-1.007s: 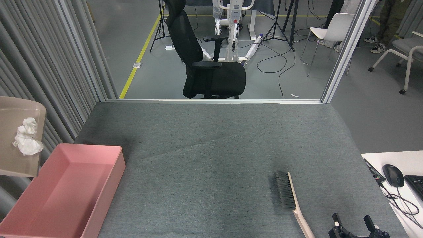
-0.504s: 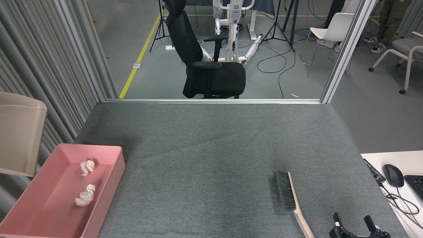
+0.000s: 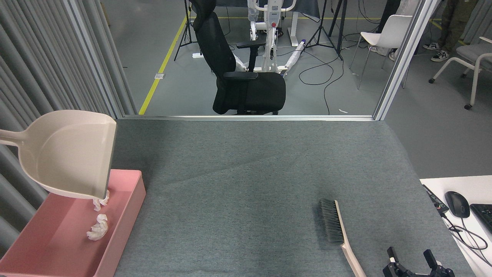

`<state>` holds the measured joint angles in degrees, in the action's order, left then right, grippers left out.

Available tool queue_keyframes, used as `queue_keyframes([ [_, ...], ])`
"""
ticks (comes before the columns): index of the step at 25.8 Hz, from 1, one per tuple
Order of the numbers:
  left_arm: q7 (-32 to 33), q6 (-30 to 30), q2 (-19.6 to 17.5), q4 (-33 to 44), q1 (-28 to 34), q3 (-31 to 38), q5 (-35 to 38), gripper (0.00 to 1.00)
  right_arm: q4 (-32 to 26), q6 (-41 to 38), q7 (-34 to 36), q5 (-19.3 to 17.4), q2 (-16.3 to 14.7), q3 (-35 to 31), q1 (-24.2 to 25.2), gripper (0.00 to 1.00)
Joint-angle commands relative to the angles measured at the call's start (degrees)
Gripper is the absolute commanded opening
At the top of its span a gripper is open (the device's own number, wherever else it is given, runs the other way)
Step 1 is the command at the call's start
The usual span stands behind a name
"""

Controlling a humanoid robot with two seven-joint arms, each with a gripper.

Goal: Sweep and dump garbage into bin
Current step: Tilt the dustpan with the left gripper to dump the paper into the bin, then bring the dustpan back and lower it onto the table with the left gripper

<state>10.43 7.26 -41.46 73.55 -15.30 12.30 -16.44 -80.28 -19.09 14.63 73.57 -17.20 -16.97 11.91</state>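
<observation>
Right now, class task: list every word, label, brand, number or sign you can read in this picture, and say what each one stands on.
None can be read.
The white machine frame behind the black office chair bears a small label, too blurred to read.
The black keyboard on the white desk: key legends too small.
The beige plastic dustpan, pink plastic tray and wooden-handled brush show no text.

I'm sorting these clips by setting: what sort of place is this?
Most likely a robotics lab or test workspace, not a home. Beyond the grey carpeted table stand camera tripods, loose cables on the floor, a white robot stand and a black office chair.
</observation>
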Motion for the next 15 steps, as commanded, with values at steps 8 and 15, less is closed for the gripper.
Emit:
queue_keyframes([
  [8,-0.5,-5.2,20.0,13.3,1.4,-7.2,10.5,0.3,-0.8,0.1,-0.3,0.0,0.4,0.0,0.2,0.99],
  [15,-0.7,-5.2,35.9,17.4,5.2,-9.8,21.2,0.3,-1.2,0.2,-0.4,0.0,0.4,-0.1,0.8,0.99],
])
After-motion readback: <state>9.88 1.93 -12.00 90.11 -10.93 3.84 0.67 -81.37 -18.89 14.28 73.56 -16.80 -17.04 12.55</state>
